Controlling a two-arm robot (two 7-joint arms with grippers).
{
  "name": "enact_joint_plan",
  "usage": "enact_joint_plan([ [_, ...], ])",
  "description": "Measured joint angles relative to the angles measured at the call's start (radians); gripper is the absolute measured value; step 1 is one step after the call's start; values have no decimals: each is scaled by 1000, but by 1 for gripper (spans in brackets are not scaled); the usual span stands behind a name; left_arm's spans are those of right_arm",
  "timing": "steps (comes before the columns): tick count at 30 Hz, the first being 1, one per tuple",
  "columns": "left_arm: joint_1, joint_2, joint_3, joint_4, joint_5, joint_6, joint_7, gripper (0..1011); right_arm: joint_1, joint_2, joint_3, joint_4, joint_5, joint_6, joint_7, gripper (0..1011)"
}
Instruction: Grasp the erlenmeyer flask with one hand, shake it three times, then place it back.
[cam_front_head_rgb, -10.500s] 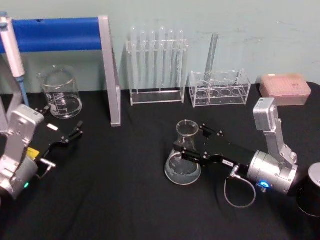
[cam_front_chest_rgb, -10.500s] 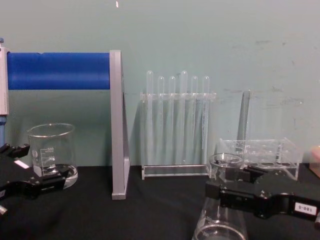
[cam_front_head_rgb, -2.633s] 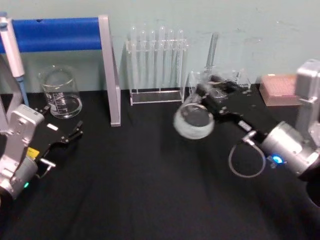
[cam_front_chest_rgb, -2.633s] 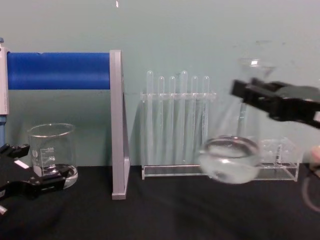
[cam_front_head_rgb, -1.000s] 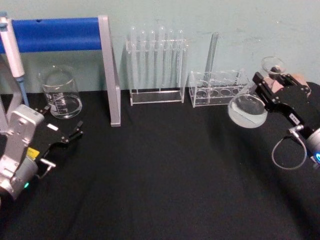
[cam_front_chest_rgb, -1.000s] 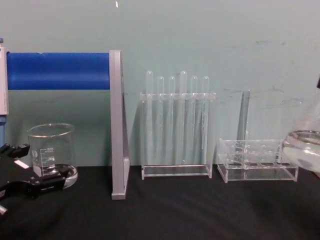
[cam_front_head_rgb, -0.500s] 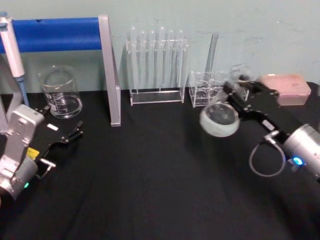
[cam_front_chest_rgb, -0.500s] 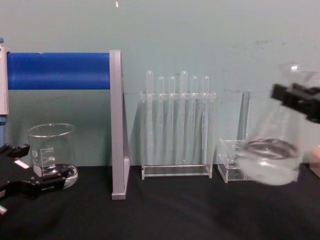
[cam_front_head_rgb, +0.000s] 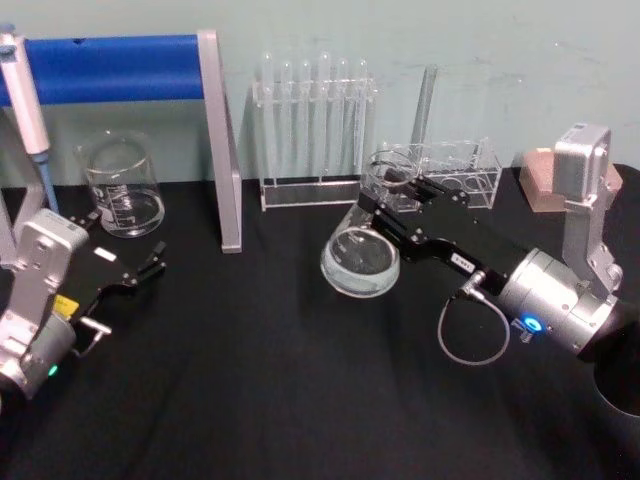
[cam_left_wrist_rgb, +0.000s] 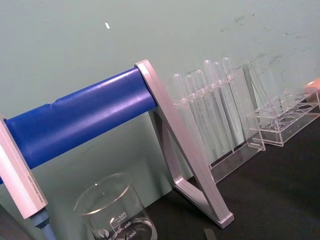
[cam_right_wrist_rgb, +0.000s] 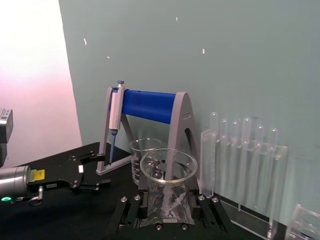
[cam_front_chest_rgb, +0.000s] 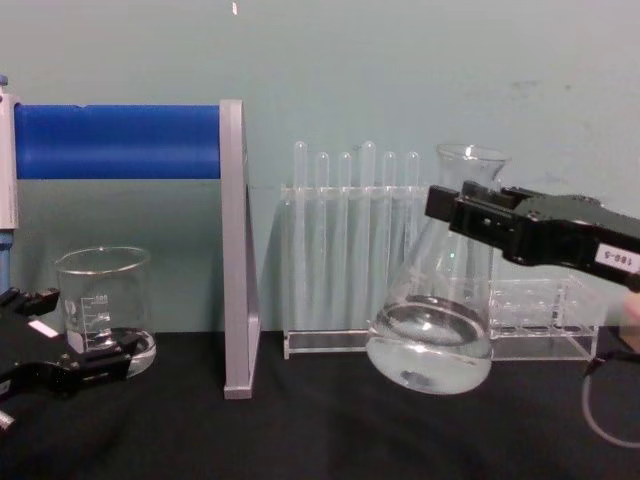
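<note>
- The black surface (cam_front_head_rgb: 250, 400) carried the glassware, with a pale green wall behind.
- A stand (cam_front_head_rgb: 110, 66) with a blue bar and grey legs stood at the back left.
- The right claw (cam_front_head_rgb: 388, 203) reached in from the right. Its black fingers (cam_front_chest_rgb: 470, 215) were closed on the flask's neck just under the rim, and it bore a small white label (cam_front_chest_rgb: 615, 258) with digits.
- The flask (cam_front_chest_rgb: 432, 340) was clear glass, conical, with a narrow neck, flared rim and wide base. It hung above the middle of the surface, in front of the tube rack (cam_front_head_rgb: 312, 140). It was tilted, its base swung toward the left and its mouth toward the right. A shallow pool of clear liquid lay in the base. In the right wrist view its round mouth (cam_right_wrist_rgb: 168, 167) sat between the fingers.
- The left claw (cam_front_head_rgb: 143, 268) rested low at the left, its fingers spread and holding nothing.
- A beaker (cam_front_head_rgb: 122, 187) stood at the back left, just beyond the left claw.
</note>
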Motion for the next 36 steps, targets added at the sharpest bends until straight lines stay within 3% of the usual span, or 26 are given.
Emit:
enact_joint_plan([
  [36,0,0,0,0,0,0,0,1001,51,32,-55,61,27,-30,35,449],
])
